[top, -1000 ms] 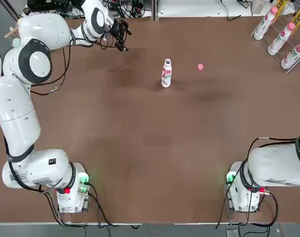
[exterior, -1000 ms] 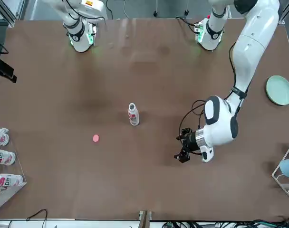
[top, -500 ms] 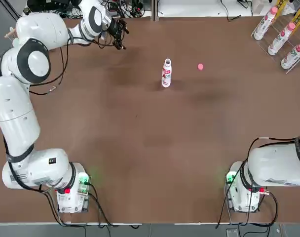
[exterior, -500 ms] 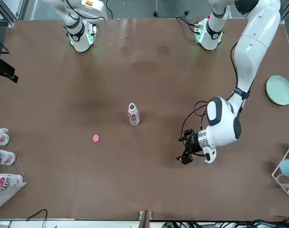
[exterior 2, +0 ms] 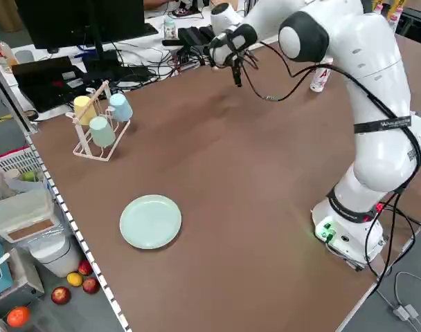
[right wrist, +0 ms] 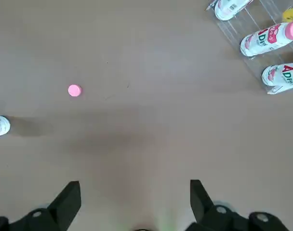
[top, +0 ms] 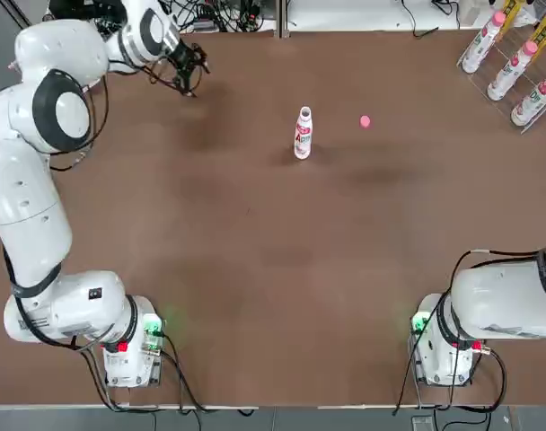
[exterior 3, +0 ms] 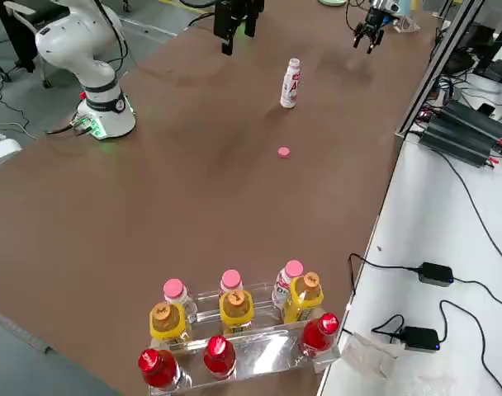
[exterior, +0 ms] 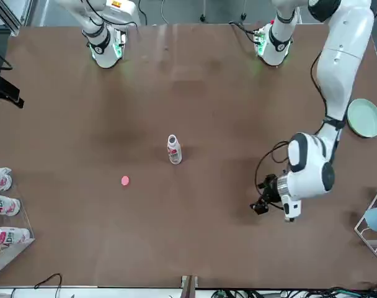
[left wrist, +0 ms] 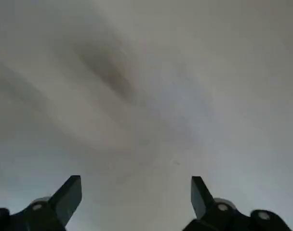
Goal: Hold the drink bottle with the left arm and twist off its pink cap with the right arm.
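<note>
The drink bottle (top: 303, 133) (exterior: 173, 149) (exterior 3: 291, 82) stands upright and alone near the middle of the far half of the table, its top bare. The pink cap (top: 365, 121) (exterior: 125, 180) (right wrist: 74, 90) lies flat on the table, a short way to the bottle's right. My left gripper (top: 190, 76) (exterior: 261, 205) (left wrist: 134, 180) is open and empty, low over the far left part of the table, well away from the bottle. High above the table, my right gripper (right wrist: 134, 185) (exterior 3: 237, 33) is open and holds nothing.
A clear rack of pink-capped bottles (top: 515, 63) (exterior 3: 234, 330) stands at the far right corner. A pale green plate (exterior: 364, 117) (exterior 2: 151, 220) and a cup rack (exterior 2: 100, 121) sit along the left edge. Cables and a monitor lie beyond the far edge.
My left gripper has drawn farther left along the far edge, away from the bottle. Bottle, cap and right arm have stayed put.
</note>
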You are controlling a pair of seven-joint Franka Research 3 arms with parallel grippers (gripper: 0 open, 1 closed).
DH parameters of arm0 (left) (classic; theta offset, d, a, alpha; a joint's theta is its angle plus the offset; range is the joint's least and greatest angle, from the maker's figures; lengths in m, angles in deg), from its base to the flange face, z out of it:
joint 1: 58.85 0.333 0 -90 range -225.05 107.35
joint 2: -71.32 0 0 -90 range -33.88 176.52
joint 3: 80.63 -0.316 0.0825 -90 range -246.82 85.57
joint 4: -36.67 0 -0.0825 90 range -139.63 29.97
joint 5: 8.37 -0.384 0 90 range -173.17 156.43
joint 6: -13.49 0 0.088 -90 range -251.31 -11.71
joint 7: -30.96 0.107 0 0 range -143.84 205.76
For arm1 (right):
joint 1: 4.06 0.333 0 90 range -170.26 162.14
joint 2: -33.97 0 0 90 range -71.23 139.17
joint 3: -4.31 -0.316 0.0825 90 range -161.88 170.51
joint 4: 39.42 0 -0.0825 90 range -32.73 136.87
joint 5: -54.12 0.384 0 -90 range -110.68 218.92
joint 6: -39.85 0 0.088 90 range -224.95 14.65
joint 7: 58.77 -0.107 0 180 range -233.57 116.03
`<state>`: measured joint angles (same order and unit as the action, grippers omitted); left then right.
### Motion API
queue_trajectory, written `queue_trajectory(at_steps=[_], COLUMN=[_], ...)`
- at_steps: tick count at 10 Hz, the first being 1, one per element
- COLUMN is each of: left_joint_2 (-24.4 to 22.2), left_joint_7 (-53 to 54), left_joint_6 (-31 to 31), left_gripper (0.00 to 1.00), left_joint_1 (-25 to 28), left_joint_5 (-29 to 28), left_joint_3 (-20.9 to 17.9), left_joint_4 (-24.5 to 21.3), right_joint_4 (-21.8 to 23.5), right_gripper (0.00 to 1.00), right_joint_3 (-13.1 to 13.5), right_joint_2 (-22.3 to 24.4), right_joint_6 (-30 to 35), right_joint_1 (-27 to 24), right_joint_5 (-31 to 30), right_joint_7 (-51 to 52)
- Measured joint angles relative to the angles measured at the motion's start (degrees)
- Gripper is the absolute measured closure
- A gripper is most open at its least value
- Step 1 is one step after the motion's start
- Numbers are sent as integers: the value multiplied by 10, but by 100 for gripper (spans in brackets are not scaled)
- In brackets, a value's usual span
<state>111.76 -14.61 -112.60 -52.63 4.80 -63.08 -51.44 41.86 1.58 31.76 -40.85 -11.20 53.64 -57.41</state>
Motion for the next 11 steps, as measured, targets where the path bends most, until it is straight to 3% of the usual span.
queue_trajectory(at_steps=[3,6,11], left_joint_2=[-74,-142,-298], left_joint_7=[155,249,351], left_joint_6=[114,187,334], left_gripper=[0,0,0], left_joint_1=[-40,-82,-82], left_joint_5=[0,-2,-110], left_joint_3=[-113,-186,-211], left_joint_4=[-1,-10,13], right_joint_4=[-1,-2,-3], right_gripper=[0,0,0], right_joint_3=[0,0,-1], right_joint_2=[0,0,0], right_joint_6=[0,0,0], right_joint_1=[0,0,0], right_joint_5=[0,0,1], right_joint_7=[0,0,0])
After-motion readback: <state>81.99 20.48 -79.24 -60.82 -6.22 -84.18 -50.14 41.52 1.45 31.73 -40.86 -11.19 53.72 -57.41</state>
